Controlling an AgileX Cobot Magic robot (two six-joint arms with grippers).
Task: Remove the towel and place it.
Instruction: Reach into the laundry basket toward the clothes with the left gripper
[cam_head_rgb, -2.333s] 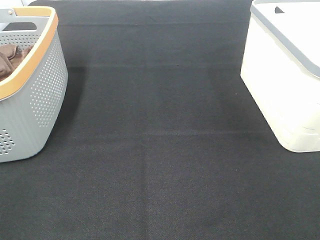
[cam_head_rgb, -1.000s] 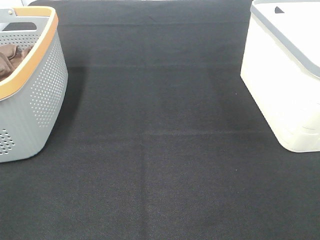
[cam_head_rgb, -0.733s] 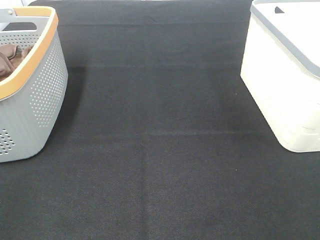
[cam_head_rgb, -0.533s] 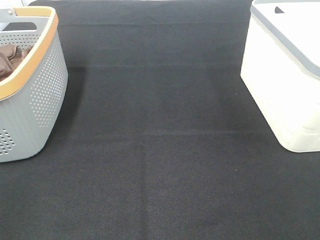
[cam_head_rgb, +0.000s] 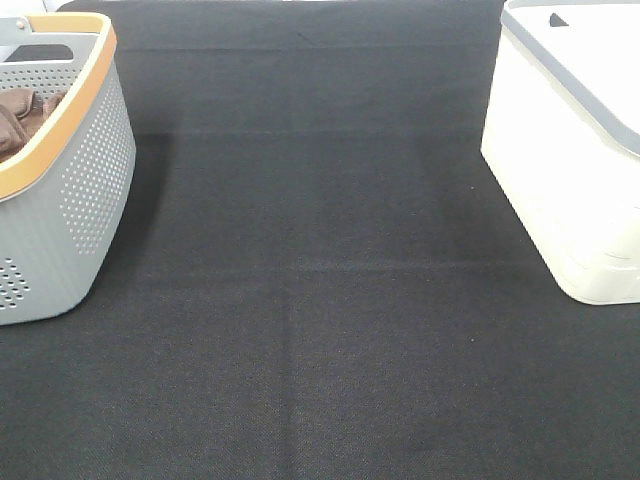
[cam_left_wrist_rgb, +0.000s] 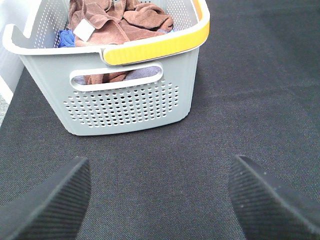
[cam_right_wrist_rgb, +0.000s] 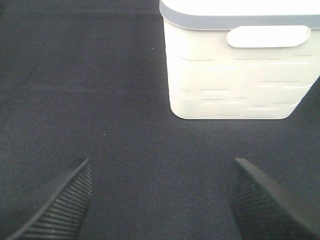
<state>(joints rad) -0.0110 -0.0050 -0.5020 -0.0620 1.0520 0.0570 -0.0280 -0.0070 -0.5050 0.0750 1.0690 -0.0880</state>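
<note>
The towel (cam_left_wrist_rgb: 120, 20) is reddish-brown and lies bunched in a grey perforated basket (cam_left_wrist_rgb: 130, 105) with a yellow rim; a small white tag (cam_left_wrist_rgb: 85, 31) shows on it. From the high view only a brown patch of the towel (cam_head_rgb: 18, 118) shows inside the basket (cam_head_rgb: 85, 180) at the far left. My left gripper (cam_left_wrist_rgb: 160, 200) is open over the black mat, short of the basket, holding nothing. My right gripper (cam_right_wrist_rgb: 160, 200) is open and empty, facing a white bin (cam_right_wrist_rgb: 240, 75). Neither gripper shows in the high view.
A blue cloth (cam_left_wrist_rgb: 64, 37) lies in the basket beside the towel. The white bin (cam_head_rgb: 570, 150) with a grey rim stands at the right of the high view. A black mat (cam_head_rgb: 320, 300) covers the table between the two containers.
</note>
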